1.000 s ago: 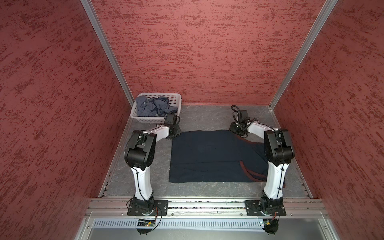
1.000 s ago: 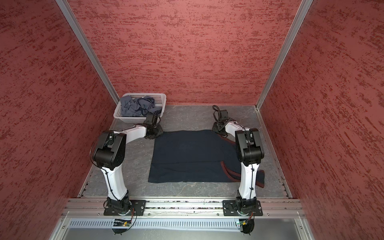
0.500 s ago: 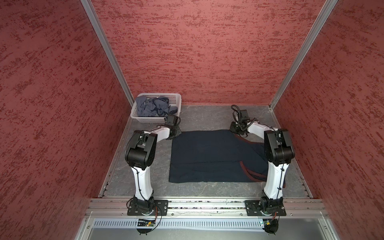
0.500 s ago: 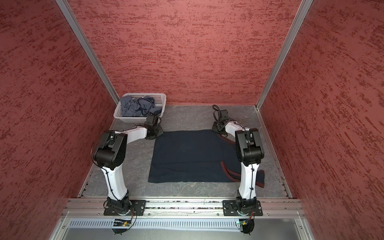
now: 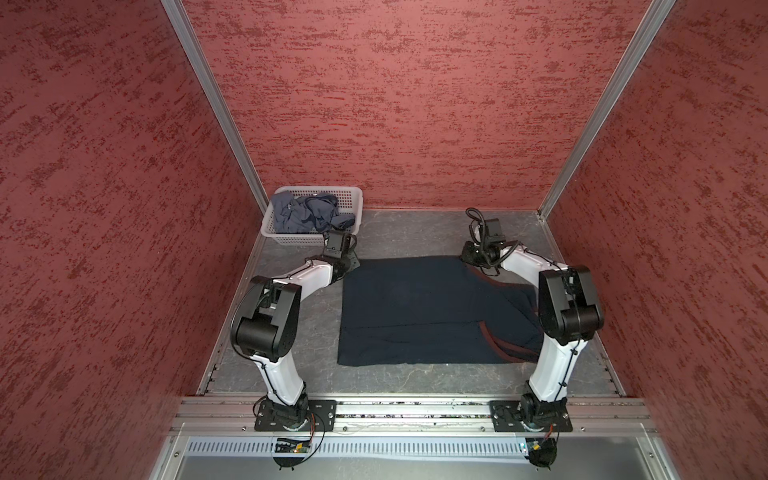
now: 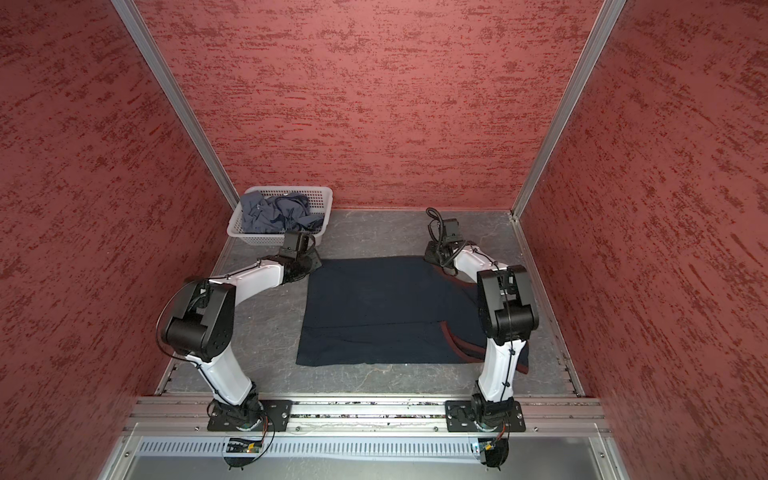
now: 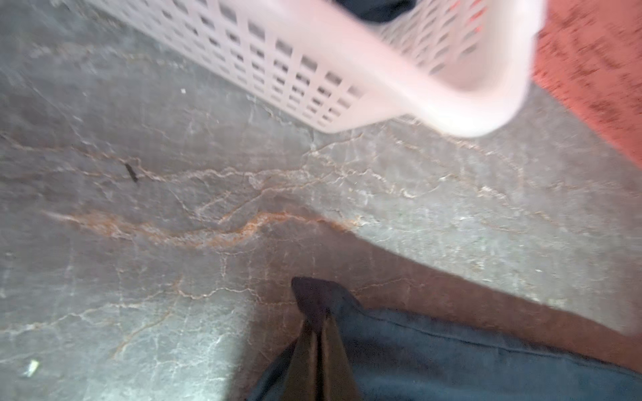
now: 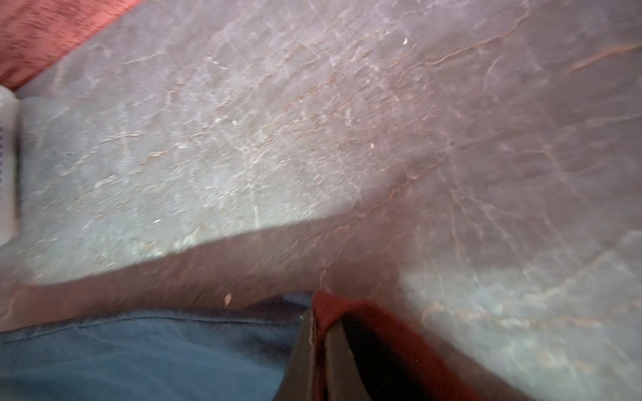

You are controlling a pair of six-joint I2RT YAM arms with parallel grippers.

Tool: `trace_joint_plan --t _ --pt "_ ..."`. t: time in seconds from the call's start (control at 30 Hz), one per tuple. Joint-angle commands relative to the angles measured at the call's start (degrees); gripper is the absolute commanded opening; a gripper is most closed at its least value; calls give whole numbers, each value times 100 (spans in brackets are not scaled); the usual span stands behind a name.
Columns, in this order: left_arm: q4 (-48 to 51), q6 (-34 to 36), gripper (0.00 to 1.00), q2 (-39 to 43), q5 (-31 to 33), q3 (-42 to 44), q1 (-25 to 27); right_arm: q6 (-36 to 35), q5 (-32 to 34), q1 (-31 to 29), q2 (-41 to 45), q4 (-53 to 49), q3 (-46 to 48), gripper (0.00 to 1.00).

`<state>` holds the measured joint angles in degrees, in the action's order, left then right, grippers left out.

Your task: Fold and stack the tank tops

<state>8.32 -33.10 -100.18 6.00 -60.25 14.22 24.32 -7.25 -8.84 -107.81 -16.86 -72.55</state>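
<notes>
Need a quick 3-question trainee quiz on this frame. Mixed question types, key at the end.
1. True or false: the left claw and the right claw are each shut on a far corner of the navy tank top.
2. Where is the grey-blue tank top? A) crumpled in the white basket B) folded on top of the navy one C) hanging from the right claw
3. Fill in: the navy tank top's trim is ___ in colour.
Key: 1 true; 2 A; 3 maroon.
</notes>
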Motion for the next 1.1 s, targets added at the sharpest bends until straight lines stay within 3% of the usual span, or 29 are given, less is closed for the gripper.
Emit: trace_joint_plan --t 0.0,0.3,0.53,0.67,0.87,1.07 --pt "-381 111 0 372 -18 348 53 -46 145 -55 486 314 387 4" --pt "-556 108 2 1593 -179 1532 447 118 107 -183 1792 608 1932 6" --pt "-277 -293 5 2750 -21 2544 542 381 86 -396 2776 563 2928 8" --pt "-195 -482 8 2904 -140 2901 564 585 162 -419 3137 520 3385 9" --pt "-194 -724 21 2786 -278 3235 635 904 74 -432 3425 508 3916 11" --pt "-4 -950 19 3170 -30 3453 590 1171 -61 -445 3834 419 4291 12"
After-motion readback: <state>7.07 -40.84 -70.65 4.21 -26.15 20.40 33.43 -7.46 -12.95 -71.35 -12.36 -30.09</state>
